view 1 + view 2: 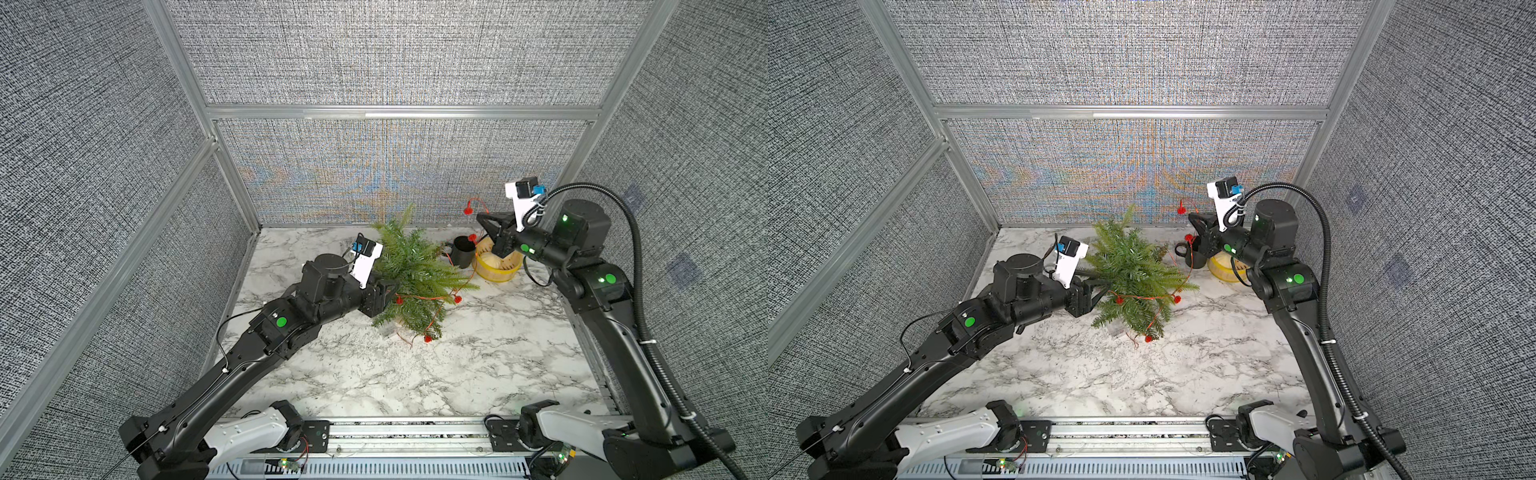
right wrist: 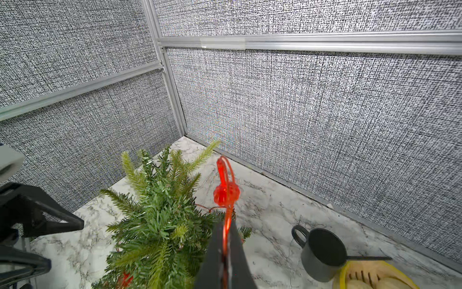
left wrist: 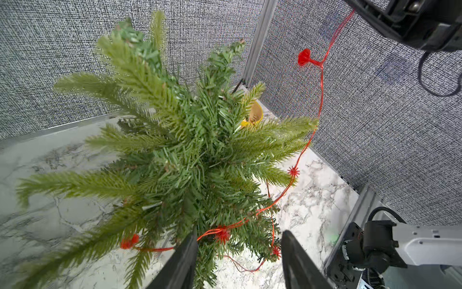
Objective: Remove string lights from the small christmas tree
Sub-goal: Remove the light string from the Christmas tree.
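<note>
Tree [image 1: 415, 270] stands on the marble table [image 1: 415, 382], toward the back and about midway between the two arms; both top views show it [image 1: 1133, 270]. Lights [image 1: 428, 297] are partly on it. The red-orange wire crosses the lower branches on the near side, with bulbs [image 1: 458, 298] at either end of that stretch and another hanging low near the table. From the tree's right side the wire rises in a loose curve past the mug [image 1: 463, 253] to the right gripper [image 1: 482, 218].

The right gripper hangs above the mug and the basket [image 1: 498, 270], well off the table. In the right wrist view [image 2: 225, 226] its jaws are pressed together on the wire. A doubled strand comes out past the tips, with one bulb just beyond them.

The left gripper [image 3: 240, 232] reaches into the tree's lower left side. In the left wrist view its jaws stand well apart, with low branches, a bulb and a bit of wire between them. Neither finger is seen pinching anything.

The mug is black and sits near the tree's right side. Whether it touches the yellow basket or only stands just beside it cannot be told. The basket holds pale round things.

Under the lowest near branches a pale thing [image 1: 390, 330] shows in a top view; whether it is the tree's base or the lights' box cannot be told.

Green round marks [image 1: 281, 321] sit on the arm joints, and any print there is too small to read.
</note>
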Motion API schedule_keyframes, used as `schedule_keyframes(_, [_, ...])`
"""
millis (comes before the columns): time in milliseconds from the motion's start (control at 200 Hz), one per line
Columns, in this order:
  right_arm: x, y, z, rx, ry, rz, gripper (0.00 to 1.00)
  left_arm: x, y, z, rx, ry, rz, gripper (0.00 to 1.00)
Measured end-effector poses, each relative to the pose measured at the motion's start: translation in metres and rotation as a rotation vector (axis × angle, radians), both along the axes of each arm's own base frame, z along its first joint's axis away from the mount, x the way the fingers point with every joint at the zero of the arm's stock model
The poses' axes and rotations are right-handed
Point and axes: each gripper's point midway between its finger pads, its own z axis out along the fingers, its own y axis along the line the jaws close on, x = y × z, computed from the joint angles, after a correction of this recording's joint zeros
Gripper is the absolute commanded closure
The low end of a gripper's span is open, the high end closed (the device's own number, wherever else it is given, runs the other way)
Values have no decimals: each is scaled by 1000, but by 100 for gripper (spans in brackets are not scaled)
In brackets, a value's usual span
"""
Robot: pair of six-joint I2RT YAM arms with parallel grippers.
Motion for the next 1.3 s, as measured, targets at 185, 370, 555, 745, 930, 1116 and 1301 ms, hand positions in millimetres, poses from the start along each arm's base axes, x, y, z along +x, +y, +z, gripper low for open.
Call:
schedule_keyframes(185, [-17,-6,-3,-4,8,-12,100,-3,3,-9,-16,41,19,46])
schedule_keyframes(370, [-31,-13,-3,-9,10,-32,100,-5,12,-11,-29,53,55,46])
schedule_keyframes(555, [-47,-19,-7,-15,24,-45,100,-8,17,-22,-47,100,82,48])
schedule_keyframes(745, [-61,-23,-14,-7,46,-50,100,-10,19,-28,-72,139,103,48])
schedule_keyframes(930, [-74,-25,-25,-1,94,-48,100,-10,19,-38,-80,184,122,48])
schedule_keyframes(1116, [-94,-27,-34,8,139,-42,100,-10,17,-42,-90,210,128,44])
schedule_keyframes(1301, [-111,-28,-24,32,158,-25,100,-11,11,-45,-93,231,104,44])
